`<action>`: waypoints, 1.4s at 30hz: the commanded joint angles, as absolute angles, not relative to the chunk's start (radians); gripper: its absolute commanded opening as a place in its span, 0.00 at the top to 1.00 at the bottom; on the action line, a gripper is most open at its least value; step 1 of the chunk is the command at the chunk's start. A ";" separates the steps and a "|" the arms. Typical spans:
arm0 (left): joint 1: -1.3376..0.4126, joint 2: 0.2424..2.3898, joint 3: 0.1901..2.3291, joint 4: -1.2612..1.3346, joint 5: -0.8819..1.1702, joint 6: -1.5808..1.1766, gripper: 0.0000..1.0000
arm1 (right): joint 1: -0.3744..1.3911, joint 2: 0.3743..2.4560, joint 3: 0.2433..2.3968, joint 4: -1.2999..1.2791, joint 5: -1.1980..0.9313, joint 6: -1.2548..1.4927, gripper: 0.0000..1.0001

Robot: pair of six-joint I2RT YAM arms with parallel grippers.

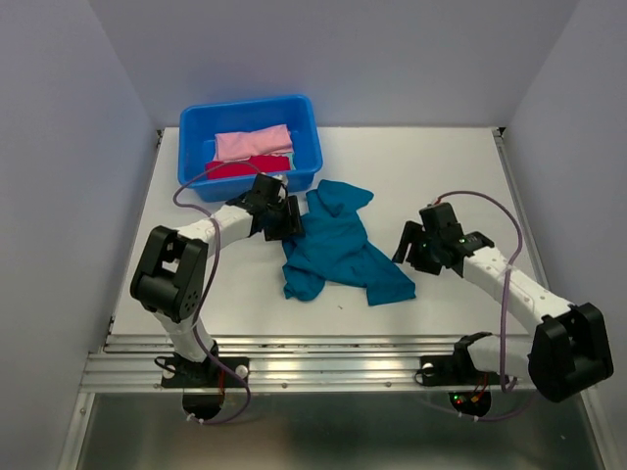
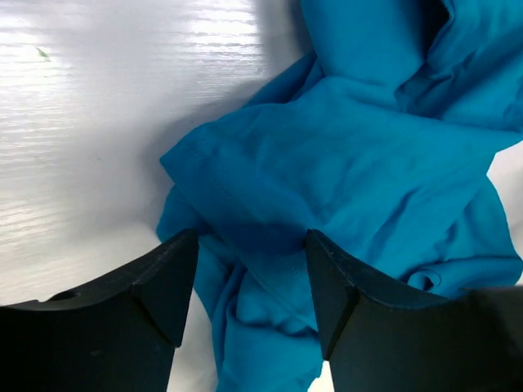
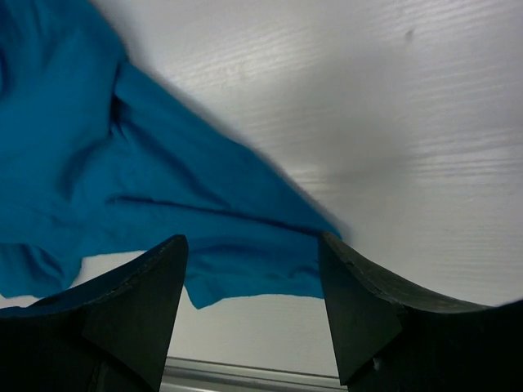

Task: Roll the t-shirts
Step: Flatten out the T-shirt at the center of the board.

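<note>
The left fingers (image 2: 163, 286) and right fingers (image 3: 139, 302) stood spread over opposite edges of the crumpled teal shirt (image 1: 338, 250) mid-frame, seemingly to flatten it.

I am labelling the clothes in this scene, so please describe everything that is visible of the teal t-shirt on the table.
The teal t-shirt is plain soft cloth, unrolled, crumpled into many folds, lying on the white table near the blue tub. The left gripper hangs over its left edge and the right gripper by its right corner, both with jaws open; whether either touches the cloth cannot be told.
</note>
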State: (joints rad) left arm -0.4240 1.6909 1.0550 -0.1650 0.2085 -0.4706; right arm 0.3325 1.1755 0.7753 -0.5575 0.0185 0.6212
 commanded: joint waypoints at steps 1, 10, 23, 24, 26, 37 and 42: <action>-0.445 1.712 1.046 -0.107 0.248 -0.494 0.37 | 0.415 1.218 0.750 -0.500 -0.012 0.649 0.30; -0.460 1.710 1.069 -0.109 0.245 -0.505 0.91 | 0.505 1.324 0.710 -0.407 0.057 0.733 0.38; -0.459 1.520 1.236 -0.251 0.202 -0.457 1.00 | 0.514 1.333 0.741 -0.322 0.048 0.732 0.91; -0.460 1.513 1.250 -0.259 0.204 -0.454 1.00 | 0.523 1.315 0.739 -0.310 0.035 0.709 0.80; -0.459 1.493 1.278 -0.272 0.215 -0.449 1.00 | 0.552 1.287 0.749 -0.327 0.034 0.683 0.51; -0.462 1.477 1.316 -0.279 0.273 -0.454 1.00 | 0.873 1.505 0.879 -0.425 0.253 0.629 0.11; -0.462 1.483 1.319 -0.279 0.285 -0.456 1.00 | 0.939 1.606 0.966 -0.417 0.323 0.650 0.14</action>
